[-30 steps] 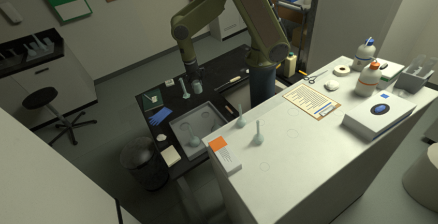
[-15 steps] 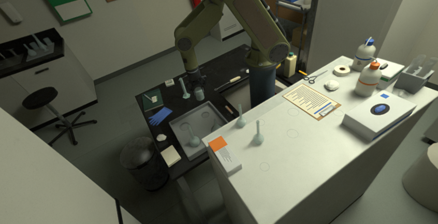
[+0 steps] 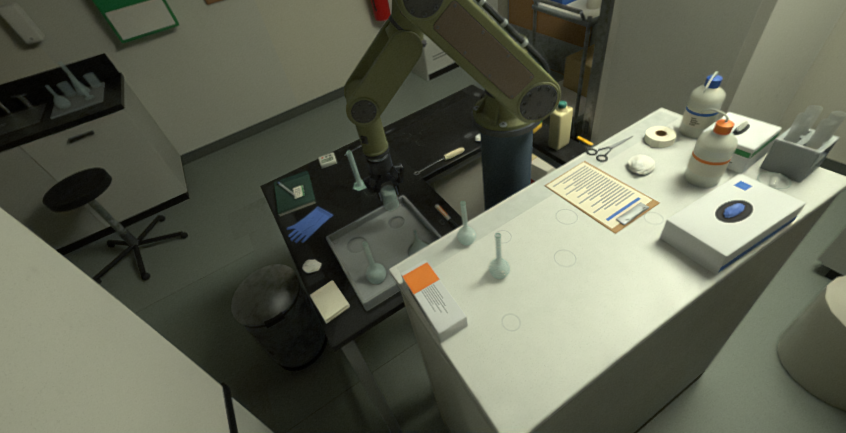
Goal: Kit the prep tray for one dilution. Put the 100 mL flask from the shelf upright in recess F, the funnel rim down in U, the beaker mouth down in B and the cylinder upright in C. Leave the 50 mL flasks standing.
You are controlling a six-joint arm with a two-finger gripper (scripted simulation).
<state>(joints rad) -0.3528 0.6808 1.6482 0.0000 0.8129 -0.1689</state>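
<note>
The beaker (image 3: 388, 197) hangs just over the far edge of the grey prep tray (image 3: 384, 247), held between the fingers of my gripper (image 3: 384, 189). A flask (image 3: 373, 265) stands upright in a near recess of the tray. The funnel (image 3: 416, 245) sits on the tray's right side, partly hidden by the white shelf's edge. The tall cylinder (image 3: 355, 171) stands upright on the black bench, just left of my gripper. Two small flasks (image 3: 465, 226) (image 3: 499, 259) stand on the white shelf to the right of the tray.
The white shelf unit (image 3: 597, 265) fills the right, carrying a clipboard (image 3: 600, 195), a box (image 3: 435, 301), bottles and a glove box. A blue glove (image 3: 309, 223), a green notebook (image 3: 294, 192) and a notepad (image 3: 330, 301) lie on the black bench. A bin (image 3: 277, 312) stands below.
</note>
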